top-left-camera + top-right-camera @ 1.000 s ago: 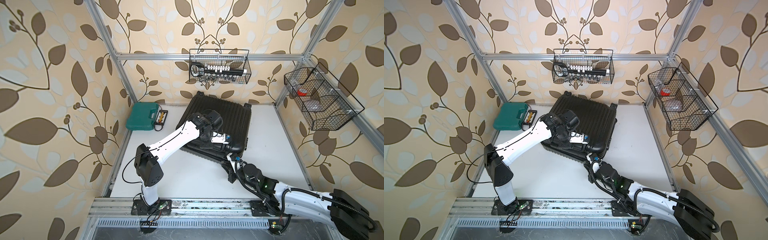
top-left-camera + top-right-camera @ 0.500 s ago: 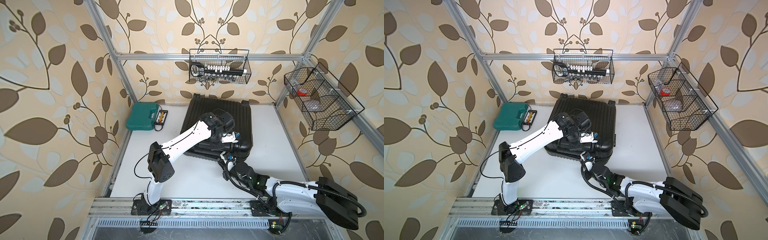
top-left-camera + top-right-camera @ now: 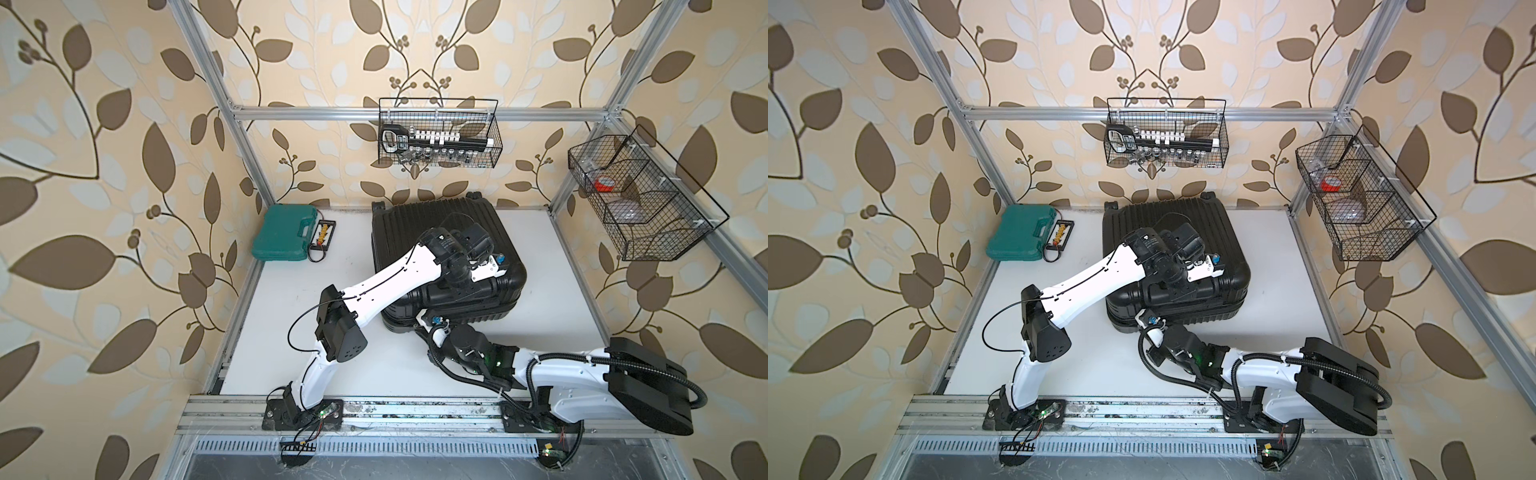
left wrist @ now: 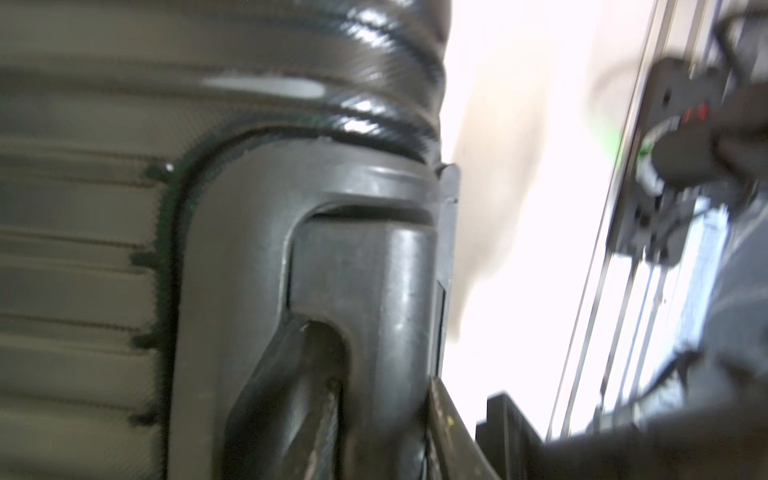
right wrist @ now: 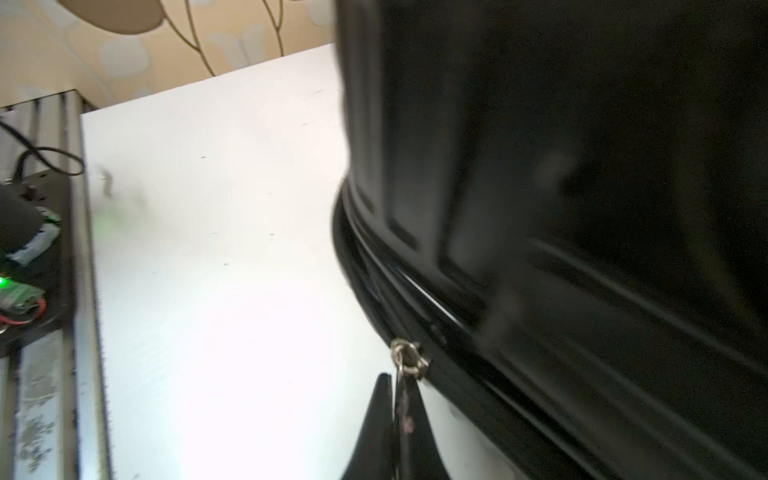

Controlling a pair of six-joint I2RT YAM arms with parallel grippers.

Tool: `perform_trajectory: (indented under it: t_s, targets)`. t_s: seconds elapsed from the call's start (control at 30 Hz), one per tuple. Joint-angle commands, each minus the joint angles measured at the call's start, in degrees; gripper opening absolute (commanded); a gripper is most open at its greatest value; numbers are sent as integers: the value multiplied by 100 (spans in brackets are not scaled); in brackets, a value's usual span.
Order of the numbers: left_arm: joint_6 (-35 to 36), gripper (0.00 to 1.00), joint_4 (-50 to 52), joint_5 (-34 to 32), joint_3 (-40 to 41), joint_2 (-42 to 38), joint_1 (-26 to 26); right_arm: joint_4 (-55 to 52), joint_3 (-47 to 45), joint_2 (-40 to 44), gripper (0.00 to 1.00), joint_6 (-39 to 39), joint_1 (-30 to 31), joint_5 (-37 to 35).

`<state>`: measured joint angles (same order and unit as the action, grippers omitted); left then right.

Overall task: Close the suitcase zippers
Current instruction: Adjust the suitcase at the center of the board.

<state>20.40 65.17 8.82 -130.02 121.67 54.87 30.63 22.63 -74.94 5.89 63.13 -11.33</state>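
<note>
Right tool (image 5: 397, 383) pinches zipper pull (image 5: 409, 359); suitcase (image 5: 582, 166) blurred, left tool (image 4: 370, 361) cropped.

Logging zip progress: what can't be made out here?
Thin black zipper track past the silver-ringed pull in the right gripper: right wrist view blurred, both top views too coarse.
Left gripper grip on the glossy black ribbed suitcase: left wrist view blurred, own wrist covers it in both top views.

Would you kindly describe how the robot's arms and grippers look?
Both the left arm and right arm have white links with black joint housings. A thin black cable loops by the left elbow; a ribbed black hose runs along the right. The right gripper has black tapered fingers.
</note>
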Motion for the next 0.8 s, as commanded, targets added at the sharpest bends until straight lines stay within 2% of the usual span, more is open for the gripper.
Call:
perform_trajectory:
  t_s: [0.0, 0.43, 0.5, 0.67, 0.77]
  targets:
    - [-580, 17, -1758, -433, -375, 22, -152, 636, 386, -89, 0, -211, 414, 1164]
    - [-1101, 17, -2300, -536, -766, 475, -152, 645, 710, -428, 0, -97, 712, 1024]
    - [-1126, 25, -2272, -545, -832, 454, -152, 511, 669, -344, 0, 47, 715, 750]
    - [-960, 65, -2108, -567, -700, 143, -157, -8, 375, -85, 0, 571, 713, -109]
    - [-801, 73, -2154, -588, -399, -205, -161, -262, 167, 61, 0, 877, 711, -458]
